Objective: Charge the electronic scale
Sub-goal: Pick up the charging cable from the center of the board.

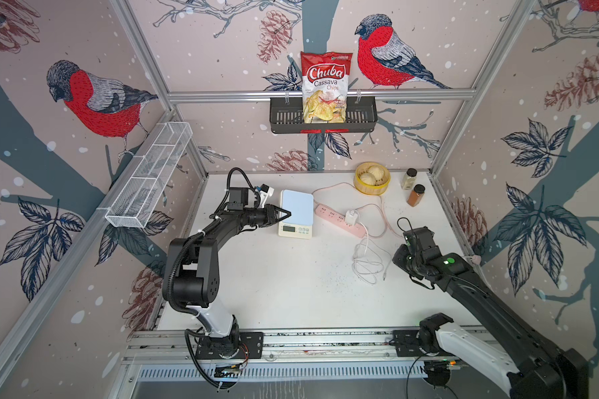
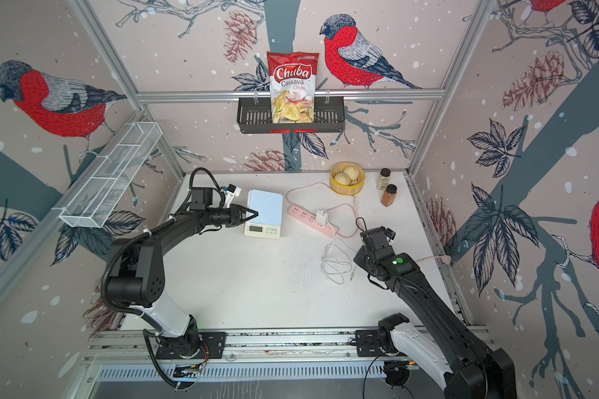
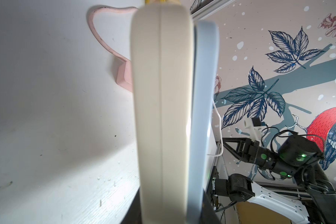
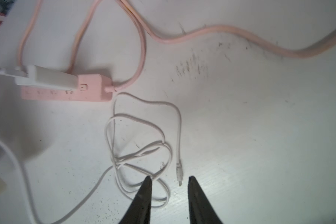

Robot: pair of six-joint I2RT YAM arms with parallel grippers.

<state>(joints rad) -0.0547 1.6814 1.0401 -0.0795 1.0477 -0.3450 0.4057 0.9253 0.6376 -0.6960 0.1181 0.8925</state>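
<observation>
My left gripper [image 1: 287, 212] is clamped on the electronic scale [image 1: 300, 203]. In both top views it bites the edge facing away from the pink power strip [image 1: 339, 221], and the scale sits just beside that strip: cream-white body, pale blue plate, display and buttons at one end. The left wrist view shows the scale edge-on, a seamed cream shell with the blue plate against it. In the right wrist view my right gripper [image 4: 170, 177] stands apart near the strip, with the white cable's plug [image 4: 178, 171] lying on the table beyond its empty tips.
</observation>
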